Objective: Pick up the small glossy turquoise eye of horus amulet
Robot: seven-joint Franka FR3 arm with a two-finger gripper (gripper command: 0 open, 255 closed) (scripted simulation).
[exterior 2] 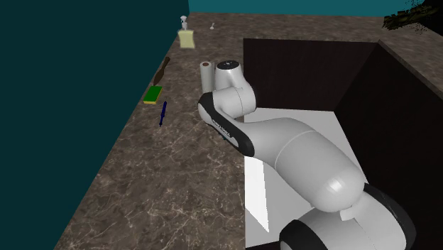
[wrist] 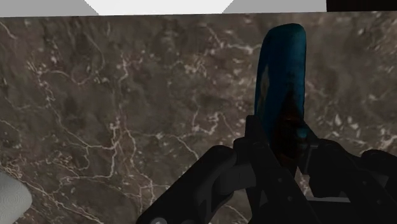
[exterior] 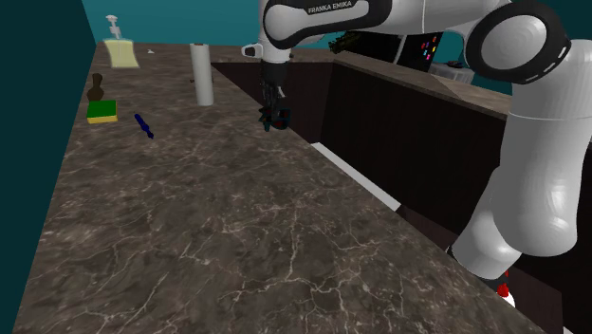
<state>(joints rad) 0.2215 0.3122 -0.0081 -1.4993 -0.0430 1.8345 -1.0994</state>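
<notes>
The amulet [wrist: 282, 83] is a glossy, deep turquoise-blue, elongated piece. In the wrist view it sticks out past my black fingers [wrist: 254, 159], which clasp its lower end; the gripper [wrist: 280, 153] is shut on it. From the shoulder camera, the gripper [exterior: 275, 116] points down just over the dark marble counter [exterior: 218, 218], close to the sink's edge. The amulet [exterior: 284, 117] shows there as a small blue patch at the fingertips. Whether it still touches the counter I cannot tell.
A white upright roll [exterior: 202, 74] stands just behind the gripper. Towards the shoulder view's left lie a blue pen [exterior: 143, 125], a green and yellow sponge [exterior: 101, 112] and a brown brush [exterior: 95, 90]. A soap dispenser [exterior: 120, 47] stands at the teal wall. The dark sink basin [exterior: 398, 142] drops away to the right.
</notes>
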